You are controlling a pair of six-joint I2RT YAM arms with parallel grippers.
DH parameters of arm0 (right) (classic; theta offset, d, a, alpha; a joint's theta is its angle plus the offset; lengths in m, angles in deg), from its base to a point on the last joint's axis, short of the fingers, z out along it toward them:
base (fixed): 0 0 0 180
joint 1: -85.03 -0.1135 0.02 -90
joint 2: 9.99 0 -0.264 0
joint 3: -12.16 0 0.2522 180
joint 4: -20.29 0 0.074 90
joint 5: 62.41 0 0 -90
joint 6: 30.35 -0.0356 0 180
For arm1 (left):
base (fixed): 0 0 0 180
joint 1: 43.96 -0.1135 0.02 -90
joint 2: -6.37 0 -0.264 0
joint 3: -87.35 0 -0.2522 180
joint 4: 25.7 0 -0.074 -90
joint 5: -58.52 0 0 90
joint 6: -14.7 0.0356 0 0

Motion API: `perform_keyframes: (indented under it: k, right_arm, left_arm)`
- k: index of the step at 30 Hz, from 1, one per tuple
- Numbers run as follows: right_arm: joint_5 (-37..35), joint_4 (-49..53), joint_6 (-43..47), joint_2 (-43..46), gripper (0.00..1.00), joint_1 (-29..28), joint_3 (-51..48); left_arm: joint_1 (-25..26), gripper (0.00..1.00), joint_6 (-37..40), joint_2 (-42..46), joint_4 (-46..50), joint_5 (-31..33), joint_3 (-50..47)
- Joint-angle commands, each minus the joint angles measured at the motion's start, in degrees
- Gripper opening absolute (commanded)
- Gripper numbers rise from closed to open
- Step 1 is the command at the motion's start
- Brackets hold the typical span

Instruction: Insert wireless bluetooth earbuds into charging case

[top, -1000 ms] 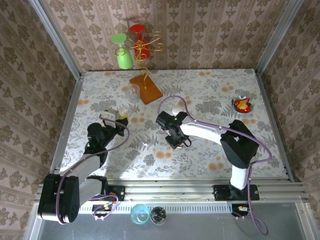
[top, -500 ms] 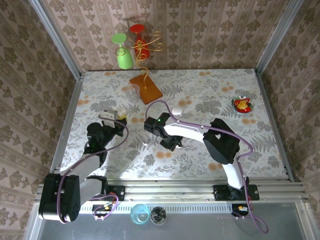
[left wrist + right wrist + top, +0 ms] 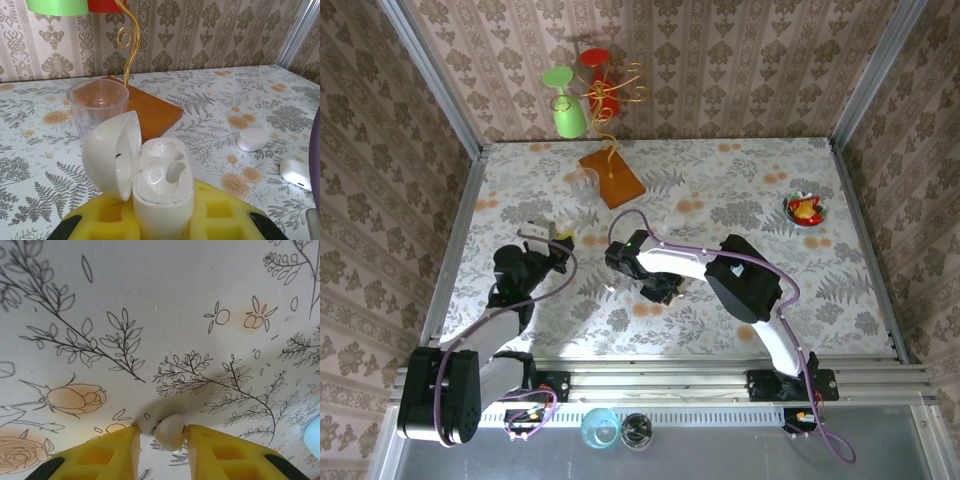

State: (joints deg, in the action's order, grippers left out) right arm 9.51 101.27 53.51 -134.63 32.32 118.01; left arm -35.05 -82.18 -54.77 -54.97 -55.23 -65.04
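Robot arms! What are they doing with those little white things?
They are putting earbuds into a charging case. The left gripper holds the white charging case upright, with its lid flipped open and both sockets empty. The right gripper is down at the flowery table, with its yellow fingers either side of a tiny white earbud. Whether the earbud is pinched yet is hard to tell.

My left arm reaches forward, with the yellow-padded left tool clamped on an open white pebble-shaped case. My right arm folds leftward. The right tool points down, jaws narrow around a tiny white earbud.
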Motion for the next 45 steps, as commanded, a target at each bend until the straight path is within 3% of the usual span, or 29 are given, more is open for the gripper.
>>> perform_keyframes:
  k: [1, 11, 19, 29, 39, 45]
  right_arm:
    - [-0.9, 1.83, 0.78, -1.64, 0.31, 0.12, 0.48]
    - [-1.18, -0.09, -0.28, -1.24, 0.23, 0.94, -0.82]
    - [4.53, -8.1, -1.57, 8.55, 0.23, 3.54, -5.0]
    - [22.53, -33.34, -4.58, 31.47, 0.23, 12.35, -20.41]
    - [39.7, -60.97, -15.84, 46.74, 0.23, 19.76, -33.38]
    - [44.83, -71.52, -21.56, 49.19, 0.23, 21.42, -37.01]
  left_arm:
    - [-0.38, 0.0, -0.03, 0.24, -1.01, -1.2, 0.57]
    - [-0.38, 0.0, 0.19, 0.1, -1.15, -2.18, 0.48]
    - [-0.33, 0.0, 1.18, -0.63, -3.56, -3.94, 0.22]
    - [4.95, 0.0, 4.31, -6.27, -12.34, -12.53, 1.15]
    - [16.09, 0.0, 9.46, -10.49, -12.6, -8.82, 5.66]
    - [20.48, 0.0, 9.63, -15.58, -16.43, -7.28, 7.73]
